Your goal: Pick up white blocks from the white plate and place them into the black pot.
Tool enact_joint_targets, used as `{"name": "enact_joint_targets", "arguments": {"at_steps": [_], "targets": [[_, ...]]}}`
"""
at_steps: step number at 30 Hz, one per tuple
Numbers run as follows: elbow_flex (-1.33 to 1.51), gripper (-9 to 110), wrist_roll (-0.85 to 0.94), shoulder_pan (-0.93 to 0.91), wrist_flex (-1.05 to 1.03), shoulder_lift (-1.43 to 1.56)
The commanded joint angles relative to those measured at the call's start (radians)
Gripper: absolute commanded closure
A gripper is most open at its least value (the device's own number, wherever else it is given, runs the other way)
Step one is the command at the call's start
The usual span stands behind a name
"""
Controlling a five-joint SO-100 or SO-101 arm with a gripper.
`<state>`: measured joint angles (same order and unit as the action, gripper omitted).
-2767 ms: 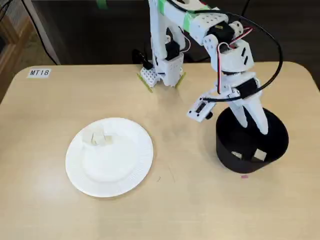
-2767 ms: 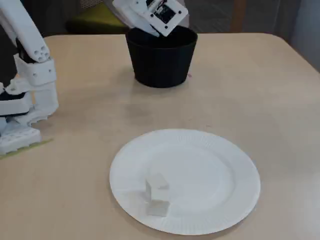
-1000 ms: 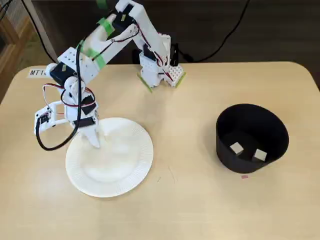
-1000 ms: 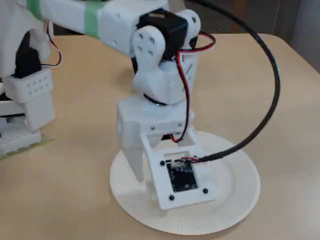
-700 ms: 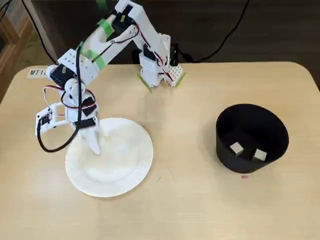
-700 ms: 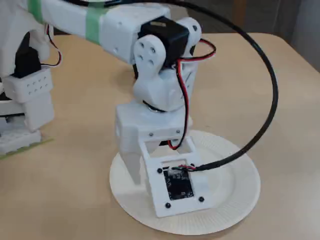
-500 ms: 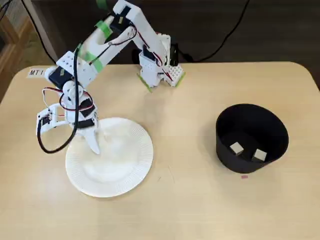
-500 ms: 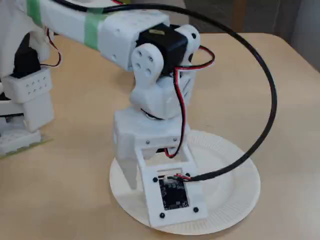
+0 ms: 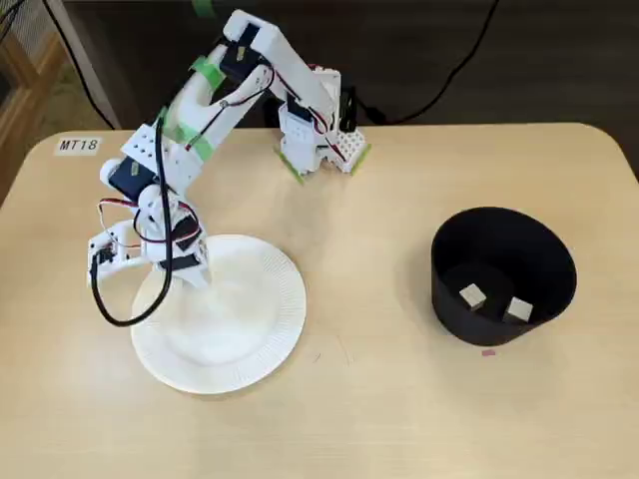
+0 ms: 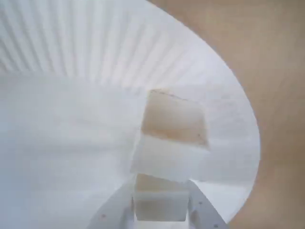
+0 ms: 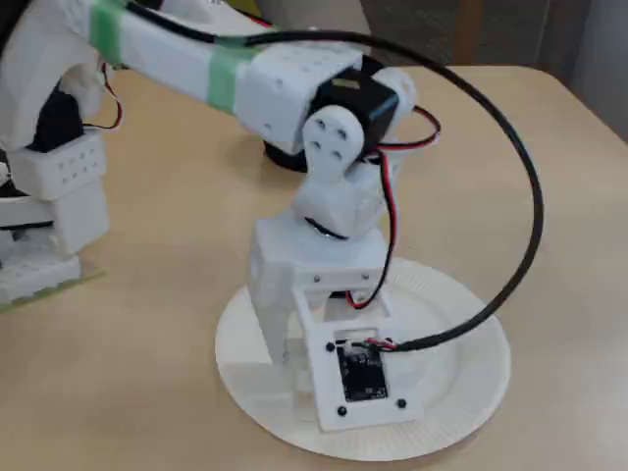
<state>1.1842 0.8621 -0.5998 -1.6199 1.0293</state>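
Observation:
The white plate (image 9: 235, 329) lies on the table's left part, and my gripper (image 9: 190, 277) is down on its upper left area. In the wrist view two white blocks lie touching on the plate (image 10: 71, 71). The farther block (image 10: 175, 117) is free. The nearer block (image 10: 159, 202) sits between my fingers (image 10: 202, 214), which press against both its sides. In a fixed view from the side my gripper (image 11: 294, 368) stands on the plate (image 11: 461, 363), and the camera board hides the blocks. The black pot (image 9: 504, 239) stands at the right with two white blocks (image 9: 471, 294) inside.
The arm's base (image 9: 318, 140) is clamped at the table's far edge. A label reading MT18 (image 9: 78, 145) sits at the far left corner. A small pink mark (image 9: 487, 351) lies in front of the pot.
The arm has swung from over the pot to the plate. In the last second the gripper shifted slightly right on the plate and closed around one block.

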Motion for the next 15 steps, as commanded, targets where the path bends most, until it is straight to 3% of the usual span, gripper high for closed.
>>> {"name": "enact_joint_targets", "arguments": {"at_steps": [1, 9, 15], "targets": [[-0.032, 104, -0.011, 0.026, -0.006, -0.003], [-0.101, 104, -0.114, 0.034, -0.006, 0.044], [-0.150, 104, -0.634, 0.172, 0.083, 0.308]]}}
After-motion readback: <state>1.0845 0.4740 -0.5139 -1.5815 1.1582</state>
